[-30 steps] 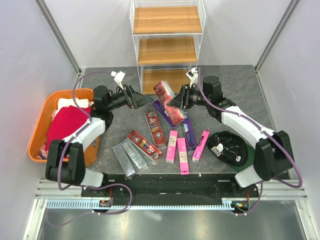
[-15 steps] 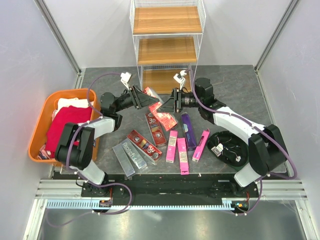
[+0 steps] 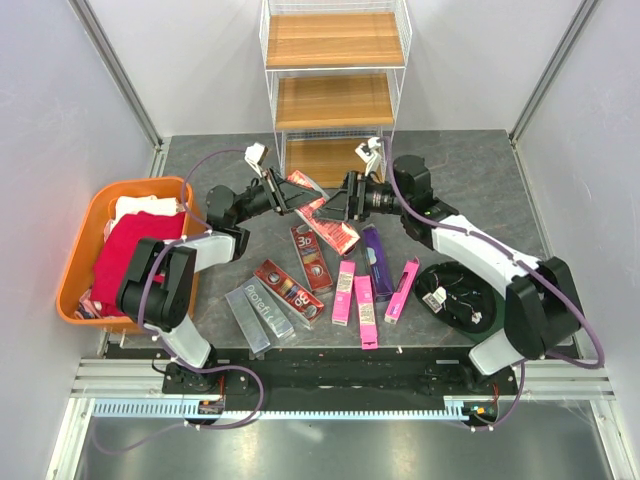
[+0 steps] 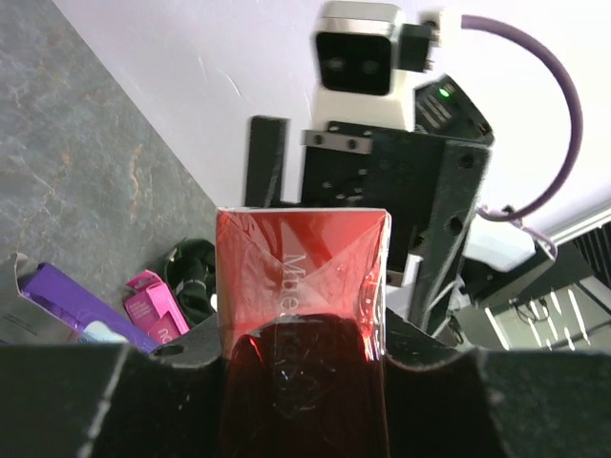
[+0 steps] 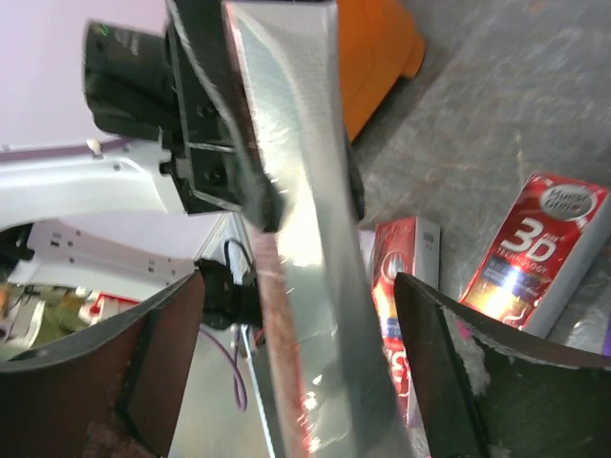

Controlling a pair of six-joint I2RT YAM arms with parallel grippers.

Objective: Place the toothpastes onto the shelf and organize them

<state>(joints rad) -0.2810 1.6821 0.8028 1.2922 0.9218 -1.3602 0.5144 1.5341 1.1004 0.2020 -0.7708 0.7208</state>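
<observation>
A red toothpaste box [image 3: 330, 228] hangs tilted above the table in front of the shelf [image 3: 335, 100]. My left gripper [image 3: 284, 194] is shut on its upper left end; in the left wrist view the box [image 4: 301, 277] sits tight between the fingers of that gripper [image 4: 302, 367]. My right gripper [image 3: 324, 208] stands open around the same box, and in the right wrist view there are gaps on both sides of the box [image 5: 305, 239] between the fingers of the gripper [image 5: 298, 281]. Other toothpastes lie on the table: red [image 3: 311, 258], silver-grey [image 3: 258, 315], pink [image 3: 344, 292], purple [image 3: 377, 260].
An orange tub [image 3: 75, 260] holding a red cloth [image 3: 130, 245] stands at the left, beside the left arm. A black dish [image 3: 455, 297] with small items lies at the right under the right arm. The shelf's three wooden tiers carry nothing.
The right gripper carried the red box left to the left gripper. The left gripper shut on it, then the right gripper opened.
</observation>
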